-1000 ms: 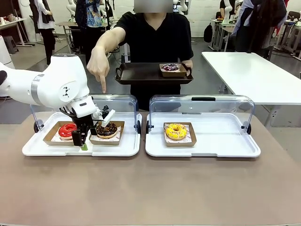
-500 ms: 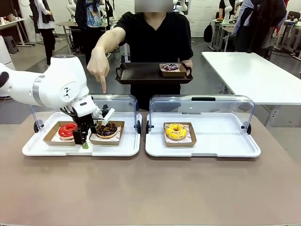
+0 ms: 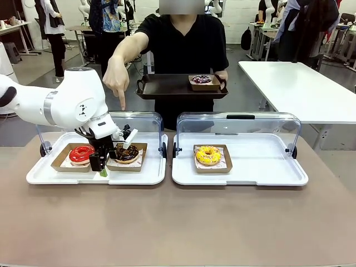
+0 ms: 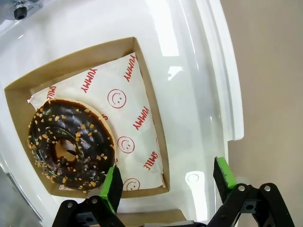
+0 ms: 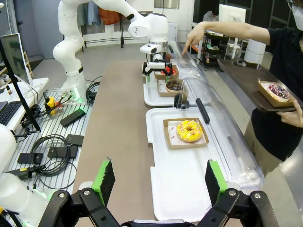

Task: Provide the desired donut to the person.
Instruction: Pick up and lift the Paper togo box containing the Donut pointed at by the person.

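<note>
A chocolate donut with nut bits (image 3: 127, 153) (image 4: 71, 146) lies in a cardboard box on the left white tray (image 3: 139, 176). A red donut (image 3: 82, 153) sits in its own box beside it. The person (image 3: 183, 44) points a finger (image 3: 122, 104) down over the left tray and holds a dark tray (image 3: 167, 88) with a purple donut (image 3: 201, 79). My left gripper (image 3: 100, 167) (image 4: 168, 182) hangs open between the two boxes, its jaws astride the near edge of the chocolate donut's box. My right gripper (image 5: 160, 182) is open and bare, back from the yellow donut (image 5: 189, 130) (image 3: 208, 155).
Both white trays have clear lids (image 3: 239, 125) standing open along their far side. The right tray (image 3: 261, 172) holds just the yellow donut's box. A white table (image 3: 300, 89) stands behind on the right. Cables and gear (image 5: 52, 146) lie beside the table.
My left arm has shifted a little to the right, bringing its gripper closer to the chocolate donut's box. The person's pointing hand and tray have stayed put.
</note>
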Robot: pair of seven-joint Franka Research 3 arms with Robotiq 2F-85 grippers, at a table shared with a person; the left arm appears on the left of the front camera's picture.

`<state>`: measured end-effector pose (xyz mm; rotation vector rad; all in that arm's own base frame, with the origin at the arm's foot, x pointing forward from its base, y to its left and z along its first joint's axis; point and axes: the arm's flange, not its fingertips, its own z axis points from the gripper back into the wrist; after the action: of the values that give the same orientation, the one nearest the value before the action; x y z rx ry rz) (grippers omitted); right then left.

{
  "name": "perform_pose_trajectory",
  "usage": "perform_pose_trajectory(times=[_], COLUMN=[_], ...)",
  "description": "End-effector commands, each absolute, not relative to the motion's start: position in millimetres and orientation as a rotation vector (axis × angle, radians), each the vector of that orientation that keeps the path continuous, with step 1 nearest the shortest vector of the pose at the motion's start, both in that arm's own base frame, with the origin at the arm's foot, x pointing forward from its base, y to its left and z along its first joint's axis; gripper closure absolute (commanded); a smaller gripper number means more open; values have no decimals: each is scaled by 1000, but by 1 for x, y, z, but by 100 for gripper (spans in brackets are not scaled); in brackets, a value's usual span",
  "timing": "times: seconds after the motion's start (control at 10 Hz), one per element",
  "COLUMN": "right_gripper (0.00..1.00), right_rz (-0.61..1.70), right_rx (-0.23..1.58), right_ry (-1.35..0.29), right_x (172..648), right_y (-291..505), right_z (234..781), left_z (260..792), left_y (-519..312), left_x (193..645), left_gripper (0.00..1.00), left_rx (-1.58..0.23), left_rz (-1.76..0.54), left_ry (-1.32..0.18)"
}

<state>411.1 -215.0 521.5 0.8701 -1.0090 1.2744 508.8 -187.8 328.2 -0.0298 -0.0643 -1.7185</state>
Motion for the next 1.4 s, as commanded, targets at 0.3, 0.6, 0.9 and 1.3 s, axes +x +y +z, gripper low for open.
perform_pose_trajectory(times=[0.3, 0.6, 0.9, 1.3], right_gripper=[0, 0, 0, 0], right_rz=[1275, 1275, 1275, 1275], right_rx=[875, 875, 875, 875], right_ry=[-1012, -1012, -1012, -1012], right_x=[411, 411, 411, 411], right_y=[-215, -215, -215, -215], right_z=[521, 521, 521, 521], left_z=[322, 323, 322, 324], left_y=[-191, -190, -189, -188], left_x=[519, 520, 517, 516], left_gripper=[51, 100, 99, 100], left_rx=[-19, -20, -25, -25], left_rz=[-1682, -1694, -1696, -1709], left_ry=[-67, -68, -73, -70])
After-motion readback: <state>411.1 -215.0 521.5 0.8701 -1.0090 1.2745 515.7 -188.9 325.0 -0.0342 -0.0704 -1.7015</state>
